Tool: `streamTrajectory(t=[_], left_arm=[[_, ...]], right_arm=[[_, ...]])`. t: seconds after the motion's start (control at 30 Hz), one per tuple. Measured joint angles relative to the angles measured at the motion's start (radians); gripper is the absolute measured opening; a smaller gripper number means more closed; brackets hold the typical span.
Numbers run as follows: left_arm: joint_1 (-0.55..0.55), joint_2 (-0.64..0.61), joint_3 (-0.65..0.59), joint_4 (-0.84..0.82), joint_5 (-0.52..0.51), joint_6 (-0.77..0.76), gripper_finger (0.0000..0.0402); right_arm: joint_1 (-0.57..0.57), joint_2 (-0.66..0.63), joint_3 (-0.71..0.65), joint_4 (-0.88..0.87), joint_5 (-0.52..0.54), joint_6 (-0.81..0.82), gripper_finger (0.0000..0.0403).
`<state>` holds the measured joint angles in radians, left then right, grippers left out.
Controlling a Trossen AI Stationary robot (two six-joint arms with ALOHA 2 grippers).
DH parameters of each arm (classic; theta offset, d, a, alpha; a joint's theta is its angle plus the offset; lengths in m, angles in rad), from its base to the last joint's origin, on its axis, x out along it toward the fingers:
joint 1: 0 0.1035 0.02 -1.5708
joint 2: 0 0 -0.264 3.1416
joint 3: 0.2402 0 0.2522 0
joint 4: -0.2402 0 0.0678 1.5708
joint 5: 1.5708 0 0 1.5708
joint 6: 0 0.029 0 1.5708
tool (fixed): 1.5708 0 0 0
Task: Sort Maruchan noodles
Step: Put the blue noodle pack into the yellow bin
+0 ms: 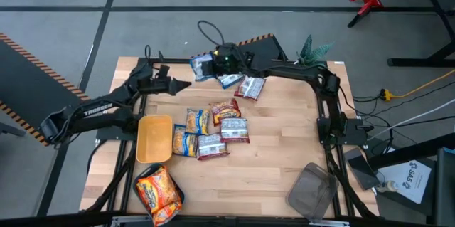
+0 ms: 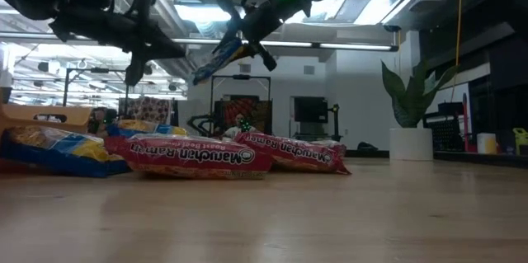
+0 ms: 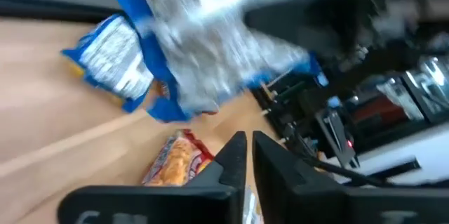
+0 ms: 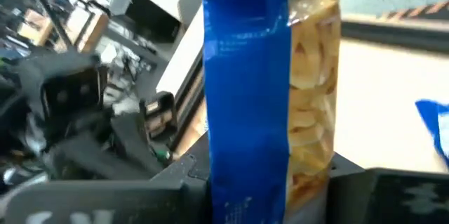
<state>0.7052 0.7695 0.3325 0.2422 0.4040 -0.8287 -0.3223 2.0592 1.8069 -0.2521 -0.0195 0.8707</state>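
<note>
Over the table's far edge my right gripper is shut on a blue-and-silver Maruchan packet, held in the air. Below it a second blue packet and a red-brown packet lie flat on the wood. Several more packets lie in a cluster at the table's middle. Orange packets are piled at the near left corner. My left gripper hovers left of the held packet, fingers together, with nothing between them. My right gripper pinches one end of the blue packet between its two fingers. The packet runs on away from the fingers, lengthwise. In the low view it hangs slanted below the gripper, lifted clear of the table.
A yellow tray sits left of the cluster and a grey tray at the near right corner. A small plant stands at the far right. The wood between the cluster and the grey tray is bare.
</note>
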Motion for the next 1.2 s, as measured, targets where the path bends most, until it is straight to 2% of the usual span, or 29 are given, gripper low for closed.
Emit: streamTrajectory(t=[0.23,0.4,0.67,0.83,0.93,1.0,1.1,1.2], left_arm=[[0.028,-0.053,0.019,0.058,0.066,0.026,0.0086],[0.080,-0.106,0.114,0.098,0.061,-0.005,0.0108],[0.121,-0.127,0.274,0.088,0.061,0.001,0.0110],[0.136,-0.127,0.326,0.081,0.074,0.000,0.0110],[0.137,-0.129,0.336,0.081,0.097,-0.007,0.0110],[0.137,-0.129,0.336,0.080,0.114,-0.033,0.0110],[0.136,-0.128,0.336,0.079,0.116,-0.077,0.0110],[0.136,-0.128,0.336,0.080,0.119,-0.083,0.0110]], right_arm=[[0.018,-0.010,0.000,-0.035,-0.083,-0.021,0.0090],[0.117,0.017,-0.001,-0.074,-0.037,-0.067,0.0090],[0.248,0.125,-0.001,0.259,-0.082,-0.154,0.0090],[0.280,0.149,-0.002,0.427,-0.074,-0.336,0.0090],[0.287,0.163,-0.001,0.488,-0.018,-0.417,0.0090],[0.285,0.190,0.002,0.551,-0.032,-0.453,0.0090],[0.289,0.276,0.091,0.569,-0.060,-0.457,0.0090],[0.306,0.384,0.276,0.495,-0.107,-0.512,0.0090]])
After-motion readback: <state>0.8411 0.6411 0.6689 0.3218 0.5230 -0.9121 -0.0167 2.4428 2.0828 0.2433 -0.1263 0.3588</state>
